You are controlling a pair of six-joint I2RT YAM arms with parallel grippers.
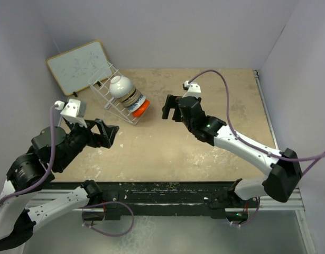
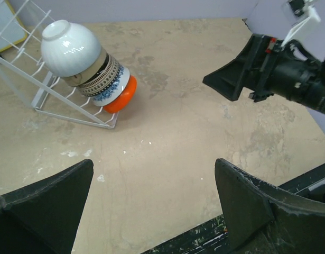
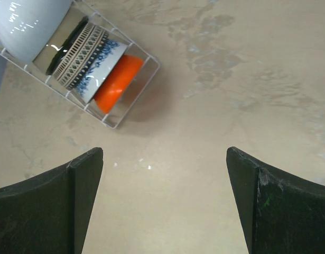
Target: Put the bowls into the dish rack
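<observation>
Nested round ceramic bowls (image 1: 128, 95) in white wire dish rack (image 1: 104, 90), far-left corner — loading looks done; left gripper (image 1: 110, 136), right gripper (image 1: 170, 108): fingers apart, empty.

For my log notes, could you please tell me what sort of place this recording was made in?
Likely a robotics lab test cell: plain walls enclose a scuffed tabletop, and a whiteboard sits in the corner.
</observation>
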